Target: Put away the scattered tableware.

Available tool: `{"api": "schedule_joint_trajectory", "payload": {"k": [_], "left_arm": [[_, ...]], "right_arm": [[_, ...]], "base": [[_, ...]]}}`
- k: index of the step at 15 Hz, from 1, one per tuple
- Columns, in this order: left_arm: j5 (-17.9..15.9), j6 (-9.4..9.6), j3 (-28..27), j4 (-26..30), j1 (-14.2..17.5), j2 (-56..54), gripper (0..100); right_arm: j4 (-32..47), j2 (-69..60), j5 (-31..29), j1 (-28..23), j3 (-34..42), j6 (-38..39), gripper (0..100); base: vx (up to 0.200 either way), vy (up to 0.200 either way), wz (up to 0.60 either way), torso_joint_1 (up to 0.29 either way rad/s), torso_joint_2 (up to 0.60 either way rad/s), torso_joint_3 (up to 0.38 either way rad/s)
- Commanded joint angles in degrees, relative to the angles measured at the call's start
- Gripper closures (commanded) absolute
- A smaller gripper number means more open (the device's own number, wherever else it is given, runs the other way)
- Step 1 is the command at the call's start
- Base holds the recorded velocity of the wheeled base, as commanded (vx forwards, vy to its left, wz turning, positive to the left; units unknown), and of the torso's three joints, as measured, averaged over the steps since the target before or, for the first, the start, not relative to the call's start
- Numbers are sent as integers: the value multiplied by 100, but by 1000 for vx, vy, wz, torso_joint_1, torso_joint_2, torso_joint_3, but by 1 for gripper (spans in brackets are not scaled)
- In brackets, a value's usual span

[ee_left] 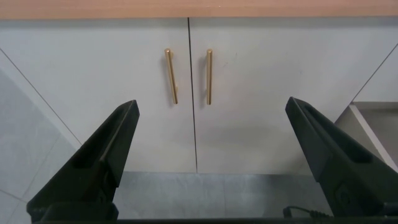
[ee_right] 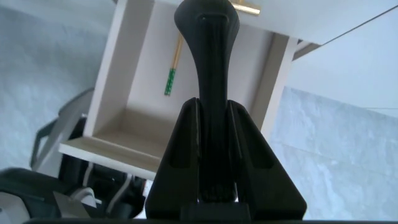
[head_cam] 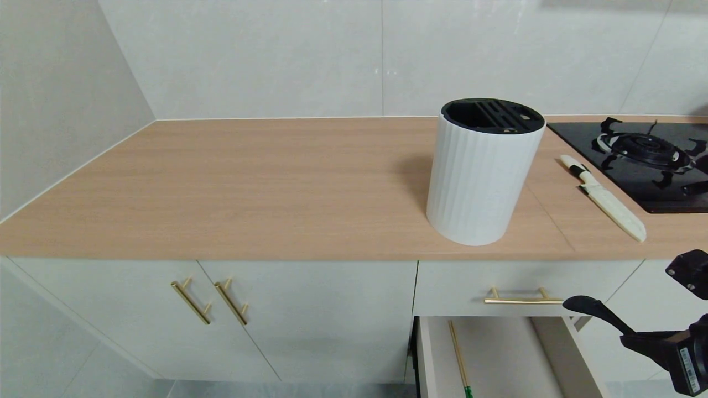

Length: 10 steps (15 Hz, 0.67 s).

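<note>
Jaws of the left gripper spread wide apart, holding nothing, facing the white cabinet doors with the two vertical brass bar handles under the counter edge. Right gripper jaws clamped on a black plastic utensil with a slim rounded end; can't tell what kind of utensil. It hangs low at the robot's right, over the open white pull-out drawer. Green-tipped thin wooden chopsticks lie inside the drawer along its left side. On the light wooden countertop, a white ribbed cylindrical knife holder with a black slotted top stands upright near the front edge. Cream-bladed kitchen knife with a cream-and-black handle lies flat to the right of the holder, apart from it, between the holder and the black glass gas hob, blade end toward the counter front.
</note>
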Motion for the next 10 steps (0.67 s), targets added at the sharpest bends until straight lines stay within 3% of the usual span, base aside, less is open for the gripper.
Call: {"api": "schedule_joint_trajectory", "payload": {"k": [1, 10], "left_arm": [[2, 0, 1, 0, 6, 2, 0], [2, 0, 1, 0, 6, 2, 0]], "right_arm": [[-20, 81, 1, 1, 36, -12, 100], [-126, 81, 10, 37, 132, -153, 100]], "base": [[0, 0, 0, -168, 354, 198], [0, 0, 0, -207, 465, 250]]}}
